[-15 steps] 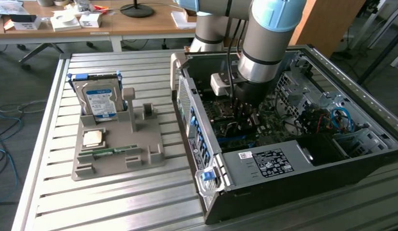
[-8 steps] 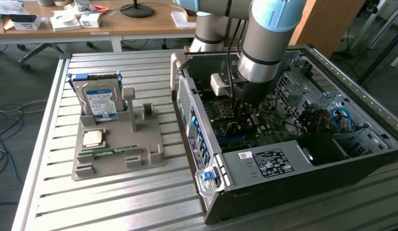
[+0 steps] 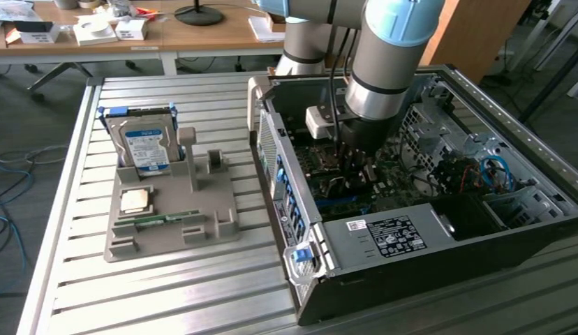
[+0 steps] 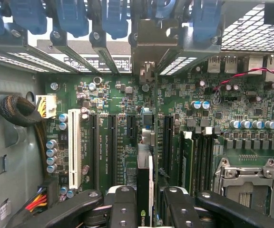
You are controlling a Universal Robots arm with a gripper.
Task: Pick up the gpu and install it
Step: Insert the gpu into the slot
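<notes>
Motherboard (image 4: 113,95) showing green; gpu (image 4: 144,190) looking black; hard drive (image 3: 144,146), exterior view's nine o'clock, wearing blue label.

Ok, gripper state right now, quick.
The gripper: closed on the gpu, which is held edge-on over the motherboard inside the computer case.

My arm (image 3: 391,63) stands steeply over the computer case (image 3: 364,293), with the wrist pointing straight down inside it. My gripper (image 4: 147,194) sits low in the case, its two fingers (image 4: 122,209) clamped on the gpu (image 4: 145,171), held edge-on between them.
</notes>
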